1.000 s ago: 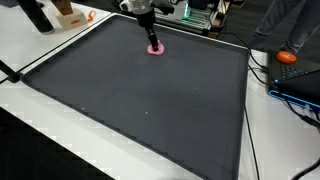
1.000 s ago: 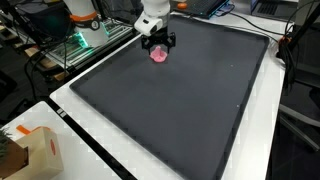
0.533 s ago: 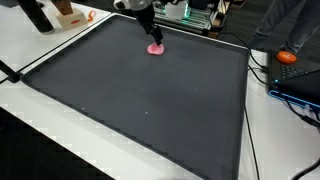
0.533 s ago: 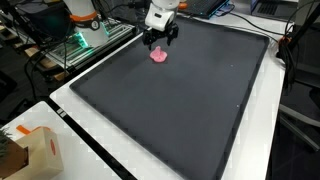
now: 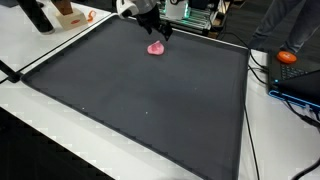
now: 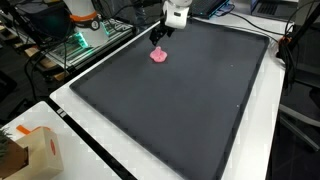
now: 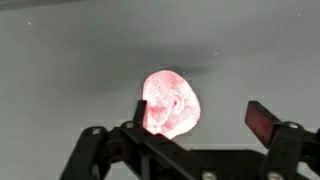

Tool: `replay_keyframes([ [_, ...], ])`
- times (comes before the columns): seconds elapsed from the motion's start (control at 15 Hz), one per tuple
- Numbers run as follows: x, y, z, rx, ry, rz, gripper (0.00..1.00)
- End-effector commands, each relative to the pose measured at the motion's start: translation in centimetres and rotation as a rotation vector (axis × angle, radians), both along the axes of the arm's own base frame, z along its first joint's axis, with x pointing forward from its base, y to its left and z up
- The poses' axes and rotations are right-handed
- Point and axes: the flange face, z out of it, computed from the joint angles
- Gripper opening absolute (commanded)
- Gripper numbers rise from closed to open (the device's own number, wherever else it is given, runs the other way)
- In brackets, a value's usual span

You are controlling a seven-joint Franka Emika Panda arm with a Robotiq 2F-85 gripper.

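Observation:
A small pink object lies on the dark mat near its far edge, and it shows in both exterior views. My gripper hangs above it, open and empty, lifted clear of it. In the wrist view the pink object lies below, between the spread fingers, nearer one finger, and nothing is held.
The mat lies on a white table. An orange object and cables sit at one side. A cardboard box stands at a table corner. Equipment with green lights stands behind the mat.
My gripper has opened off the pink object and risen away from it, moving up and back. The pink object stays on the mat.

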Motion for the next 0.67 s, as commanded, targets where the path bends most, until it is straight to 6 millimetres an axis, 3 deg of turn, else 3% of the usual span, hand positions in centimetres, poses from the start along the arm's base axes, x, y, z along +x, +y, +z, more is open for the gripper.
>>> replay_keyframes([
  [0.0,1.1,2.1,-1.8,-0.005,0.043,0.19,1.0],
  [0.6,2.4,7.3,-5.1,-0.035,0.067,0.653,1.0],
])
